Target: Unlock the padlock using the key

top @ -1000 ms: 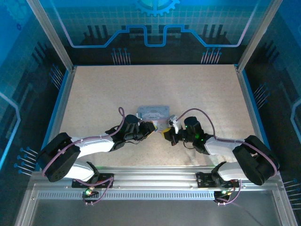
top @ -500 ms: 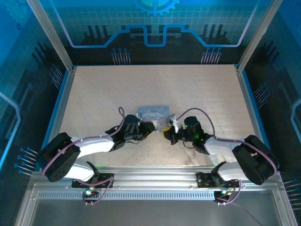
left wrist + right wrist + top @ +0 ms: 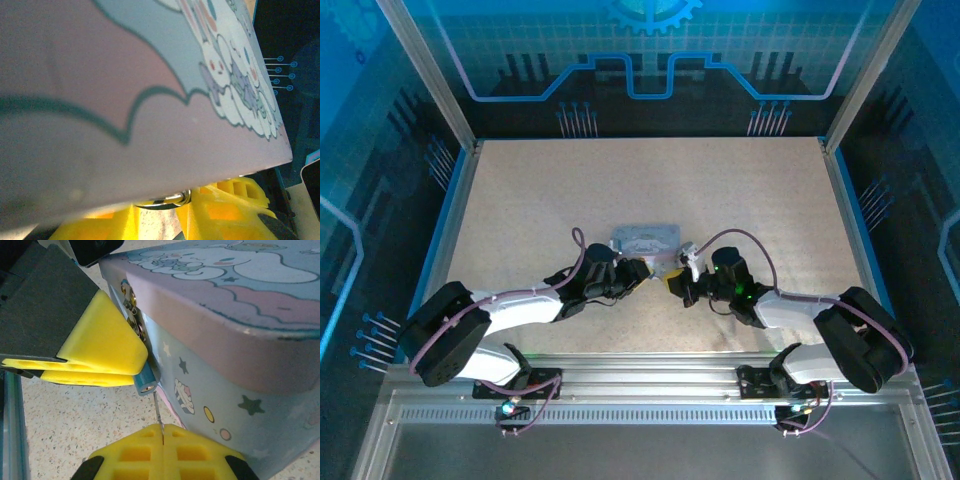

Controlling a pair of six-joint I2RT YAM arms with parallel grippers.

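**Worktop** (image 3: pixel 520 200): speckled beige surface. Both arms reach in from the near edge and meet near its middle.

**Tin box** (image 3: pixel 645 238): pale lavender with cartoon print. It sits flat on the worktop with its lid down, just beyond the two hands.

**Left hand** (image 3: pixel 642 270): at the tin's near side, coming in from the left. In the right wrist view its yellow fingers (image 3: pixel 100 342) lie close together, clenched on the padlock, right against the tin wall.

**Right hand** (image 3: pixel 672 283): just beside the left hand, coming in from the right. Its yellow fingers are pressed fully together, grasping the key, which stands up out of the seam between them.

**Padlock** (image 3: pixel 145 382): hangs at the tin's side wall, below a small metal hasp (image 3: pixel 129 295) under the lid rim. Only a bluish rounded lower end shows beneath the left fingers. In the left wrist view a bright metal loop shows between those fingers, under the tin's edge.

**Key** (image 3: pixel 158 411): a thin dark blade, nearly upright. Its tip reaches the padlock's lower end. Whether it has entered the lock cannot be told.
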